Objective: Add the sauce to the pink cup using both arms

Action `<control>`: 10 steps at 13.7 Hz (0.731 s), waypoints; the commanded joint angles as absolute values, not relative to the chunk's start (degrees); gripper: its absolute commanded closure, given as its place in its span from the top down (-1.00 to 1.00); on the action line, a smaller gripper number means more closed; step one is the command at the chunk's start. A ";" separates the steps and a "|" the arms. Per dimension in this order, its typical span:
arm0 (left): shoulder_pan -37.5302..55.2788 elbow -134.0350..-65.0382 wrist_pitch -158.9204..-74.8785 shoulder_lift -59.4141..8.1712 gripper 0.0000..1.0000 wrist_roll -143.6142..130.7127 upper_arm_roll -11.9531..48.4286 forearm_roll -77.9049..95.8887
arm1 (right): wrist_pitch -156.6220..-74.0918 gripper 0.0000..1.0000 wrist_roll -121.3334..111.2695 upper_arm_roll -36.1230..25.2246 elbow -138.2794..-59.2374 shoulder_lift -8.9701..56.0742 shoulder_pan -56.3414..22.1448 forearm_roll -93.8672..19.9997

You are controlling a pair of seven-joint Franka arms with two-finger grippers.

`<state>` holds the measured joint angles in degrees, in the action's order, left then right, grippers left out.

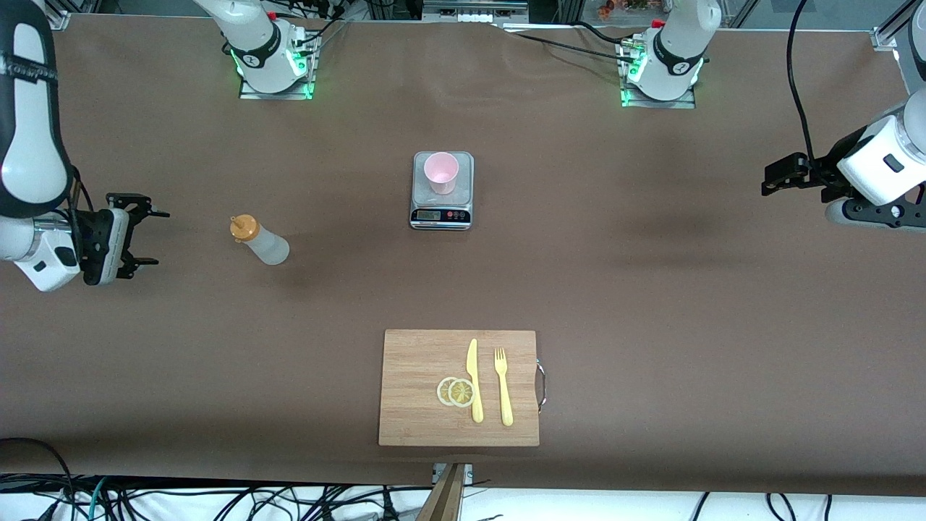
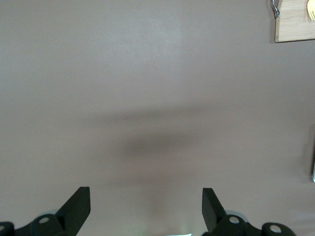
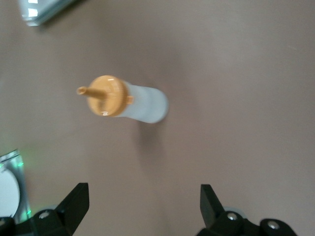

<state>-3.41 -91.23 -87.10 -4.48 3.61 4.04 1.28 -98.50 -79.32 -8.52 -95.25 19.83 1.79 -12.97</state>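
- Your right gripper [image 1: 148, 237] hung over bare table at the right arm's end, its fingers [image 3: 74, 204] spread apart and holding nothing.
- You had the sauce bottle [image 1: 259, 240] standing upright on the table near that gripper, orange cap on, touched by neither arm.
- You saw the pink cup [image 1: 440, 173] upright on the grey scale [image 1: 442, 213] mid-table, well apart from the bottle.
- Nearer the front camera lay your wooden board [image 1: 416, 405] carrying two lemon slices [image 1: 456, 391], a yellow knife [image 1: 474, 380] and a yellow fork [image 1: 503, 386].
- Your left gripper [image 1: 768, 181] waited over bare table at the left arm's end, fingers [image 2: 78, 204] wide apart, empty.
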 commanded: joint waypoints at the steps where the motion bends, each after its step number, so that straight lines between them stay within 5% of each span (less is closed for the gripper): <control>1: -3.52 -89.74 -86.40 -5.36 1.00 4.66 4.31 0.00 | -101.34 1.00 -65.97 -6.86 -98.96 15.04 0.88 -7.67; 10: -3.43 -89.74 -86.40 -5.45 1.00 4.66 4.31 0.00 | -101.42 1.00 -21.31 -2.46 -98.88 10.73 -1.40 -0.09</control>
